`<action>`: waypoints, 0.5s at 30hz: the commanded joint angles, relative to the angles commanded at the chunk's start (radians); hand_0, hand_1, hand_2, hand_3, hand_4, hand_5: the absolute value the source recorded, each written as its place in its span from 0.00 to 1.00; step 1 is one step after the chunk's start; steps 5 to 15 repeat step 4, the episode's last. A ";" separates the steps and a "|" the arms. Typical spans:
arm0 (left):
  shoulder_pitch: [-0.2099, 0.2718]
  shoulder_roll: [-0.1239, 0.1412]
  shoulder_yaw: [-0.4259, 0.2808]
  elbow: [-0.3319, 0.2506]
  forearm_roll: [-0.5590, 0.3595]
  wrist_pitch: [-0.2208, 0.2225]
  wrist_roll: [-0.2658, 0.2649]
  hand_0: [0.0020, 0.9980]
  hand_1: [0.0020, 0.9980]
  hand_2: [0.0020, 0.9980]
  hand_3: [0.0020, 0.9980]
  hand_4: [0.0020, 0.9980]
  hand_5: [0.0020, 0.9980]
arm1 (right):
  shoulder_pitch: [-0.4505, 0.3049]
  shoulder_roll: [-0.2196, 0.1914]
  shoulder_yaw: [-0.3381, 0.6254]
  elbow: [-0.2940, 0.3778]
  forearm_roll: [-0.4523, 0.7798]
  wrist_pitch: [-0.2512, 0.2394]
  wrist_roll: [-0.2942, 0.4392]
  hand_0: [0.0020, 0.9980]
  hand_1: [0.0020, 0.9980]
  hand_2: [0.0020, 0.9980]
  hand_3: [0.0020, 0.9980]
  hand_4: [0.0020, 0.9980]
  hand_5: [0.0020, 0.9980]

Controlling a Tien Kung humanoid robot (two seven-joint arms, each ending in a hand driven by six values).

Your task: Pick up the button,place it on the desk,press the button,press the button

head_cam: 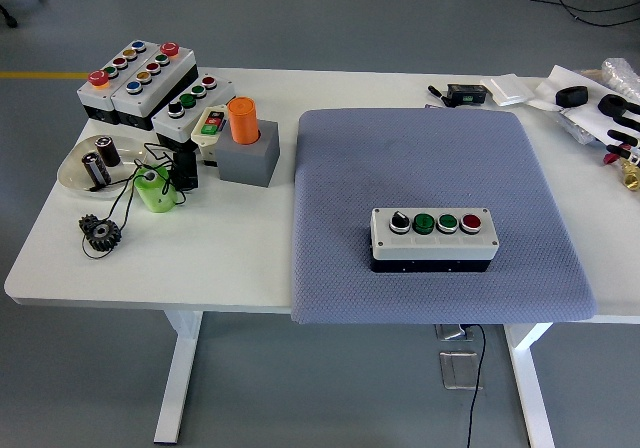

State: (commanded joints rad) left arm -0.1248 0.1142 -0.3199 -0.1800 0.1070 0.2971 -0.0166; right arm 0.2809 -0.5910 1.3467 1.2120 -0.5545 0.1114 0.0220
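1. Button box (434, 234), white with a black base: lies flat on the grey mat (430, 158), toward its near edge; four controls face up.
2. Right hand (628, 130): only black fingers show at the right picture edge; whether they are wide or narrow cannot be told.
3. Further button boxes (140, 76): far-left corner of the white counter (230, 258).

We only see the R hand (629, 120), and barely: it pokes in at the right edge, upper part of frame, w/ wrist and arm cut off by the border. Its black fingers (626, 149) point left, stretched out and apart from each other, nothing gripped btw them. We get no view of the L arm or hand.
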 joint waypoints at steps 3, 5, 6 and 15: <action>0.000 0.000 -0.001 0.000 0.001 0.000 0.001 0.65 0.71 0.71 0.51 0.33 1.00 | 0.002 0.000 -0.001 0.000 0.005 -0.010 0.002 0.82 0.76 0.77 0.76 0.57 0.65; 0.000 0.000 -0.002 0.000 0.003 0.000 0.001 0.65 0.71 0.71 0.51 0.33 1.00 | 0.002 0.000 -0.001 0.000 0.006 -0.011 0.002 0.82 0.76 0.77 0.76 0.57 0.65; 0.000 0.000 -0.002 0.000 0.003 0.000 0.001 0.65 0.71 0.71 0.51 0.33 1.00 | 0.002 0.000 -0.001 0.000 0.006 -0.011 0.002 0.82 0.76 0.77 0.76 0.57 0.65; 0.000 0.000 -0.002 0.000 0.003 0.000 0.001 0.65 0.71 0.71 0.51 0.33 1.00 | 0.002 0.000 -0.001 0.000 0.006 -0.011 0.002 0.82 0.76 0.77 0.76 0.57 0.65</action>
